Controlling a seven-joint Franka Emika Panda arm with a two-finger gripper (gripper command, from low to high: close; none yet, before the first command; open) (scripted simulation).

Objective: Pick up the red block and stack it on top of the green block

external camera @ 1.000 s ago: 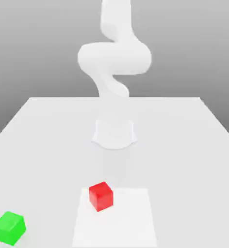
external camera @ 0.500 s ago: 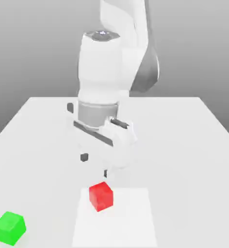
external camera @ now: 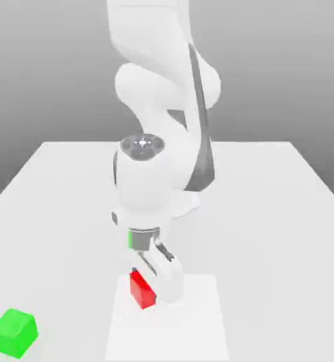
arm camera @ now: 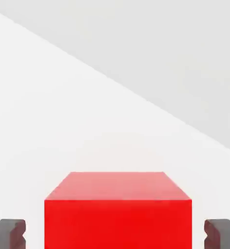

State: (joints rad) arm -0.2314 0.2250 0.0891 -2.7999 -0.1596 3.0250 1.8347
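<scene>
Straddling pincer (arm camera: 117, 234): its two dark fingertips (arm camera: 9, 232) stand apart, one on each side of the red block, and the hand view shows a strip of bare desk between each tip and the cube's side faces, so nothing is clamped.
Pincer in the exterior view (external camera: 150, 283): points down at the desk, low over the cube, with one white finger crossing in front of the cube's side toward the exterior view's right.
Red block (external camera: 141, 291) (arm camera: 118, 209): sits flat on the desk between the fingertips, on a paler square patch (external camera: 191, 329) near the front edge.
Green block (external camera: 14, 332): rests on the desk at the front corner on the exterior view's left, well apart from the red block and off the paler patch.
Arm (external camera: 152, 184): white, folded forward and down from its base at the middle of the desk.
Desk (external camera: 269, 212): plain white, level.
</scene>
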